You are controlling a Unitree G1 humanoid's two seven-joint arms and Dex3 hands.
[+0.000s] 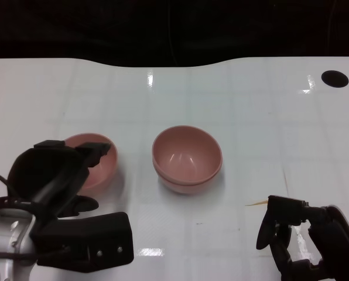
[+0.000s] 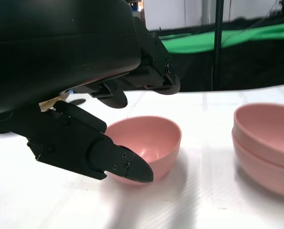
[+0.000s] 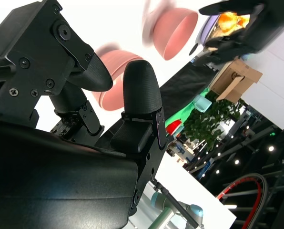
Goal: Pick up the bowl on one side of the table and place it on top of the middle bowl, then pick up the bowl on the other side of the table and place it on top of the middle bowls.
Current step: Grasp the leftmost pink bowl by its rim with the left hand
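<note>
The left hand (image 1: pixel 75 170) hangs over the near-left part of the white tabletop (image 1: pixel 250 117), fingers spread around the single pink bowl (image 1: pixel 101 161) just ahead of it. In the left wrist view the upper fingers (image 2: pixel 151 78) reach over the bowl's rim while the lower finger (image 2: pixel 123 164) lies at its near outer wall; whether any of them touches the bowl cannot be told, and the bowl sits flat on the tabletop. To the right of that hand, apart from the single bowl, stands the middle stack (image 1: pixel 187 159), one pink bowl nested in another. Further right, well apart from the stack, the right hand (image 1: pixel 294 234) hovers low over the near-right tabletop, fingers closed and holding nothing.
</note>
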